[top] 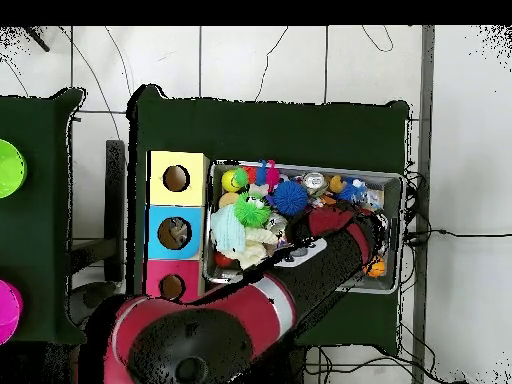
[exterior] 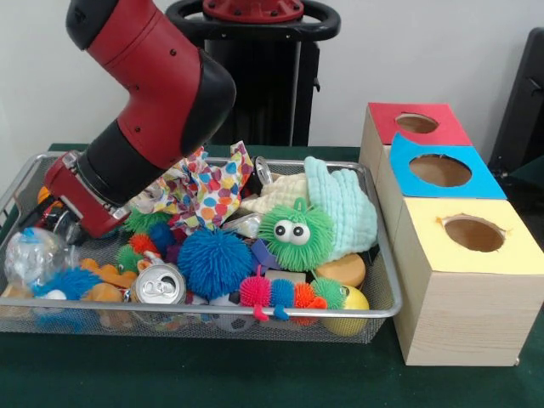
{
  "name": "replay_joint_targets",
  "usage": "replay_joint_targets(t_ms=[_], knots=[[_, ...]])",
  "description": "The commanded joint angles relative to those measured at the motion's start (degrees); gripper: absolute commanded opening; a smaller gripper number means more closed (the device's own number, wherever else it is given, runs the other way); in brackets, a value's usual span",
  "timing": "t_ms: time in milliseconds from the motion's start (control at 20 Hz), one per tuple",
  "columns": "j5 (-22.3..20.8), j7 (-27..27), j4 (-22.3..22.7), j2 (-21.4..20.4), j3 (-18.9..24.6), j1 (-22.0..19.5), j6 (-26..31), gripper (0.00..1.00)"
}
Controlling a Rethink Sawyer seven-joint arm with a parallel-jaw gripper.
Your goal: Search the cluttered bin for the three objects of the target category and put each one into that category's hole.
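Observation:
A wire mesh bin [exterior: 255, 313] holds a heap of toys. Among them are a green fuzzy ball with eyes [exterior: 296, 234], a blue spiky ball [exterior: 212, 262], a multicoloured spiky caterpillar [exterior: 285, 294], a drink can [exterior: 160, 285], a yellow ball [exterior: 350, 302] and an orange disc [exterior: 340, 269]. Right of the bin stand three boxes with round holes: red [exterior: 382, 119], blue [exterior: 484, 178] and yellow [exterior: 433, 246]. My gripper [exterior: 53, 223] is low in the bin's left end, mostly hidden behind the red wrist [exterior: 78, 191]. In the overhead view the arm [top: 300, 275] covers it.
A polka-dot cloth [exterior: 204, 187] and a mint-green cloth [exterior: 344, 208] lie at the back of the bin. A clear plastic bottle [exterior: 30, 255] and orange and blue toys fill the left front corner. Green and pink discs [top: 8, 168] sit at the overhead view's left edge.

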Motion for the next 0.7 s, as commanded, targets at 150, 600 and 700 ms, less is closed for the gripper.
replay_joint_targets(t_ms=[150, 600, 700], knots=[[11.4, 4.9, -4.3, 11.6, -9.8, 4.2, -25.2, 1.00], [10.4, 1.4, -5.1, 10.7, -7.4, 3.9, -25.0, 1.00], [9.9, 2.6, -5.1, 10.0, -5.1, 3.1, -21.5, 1.00]])
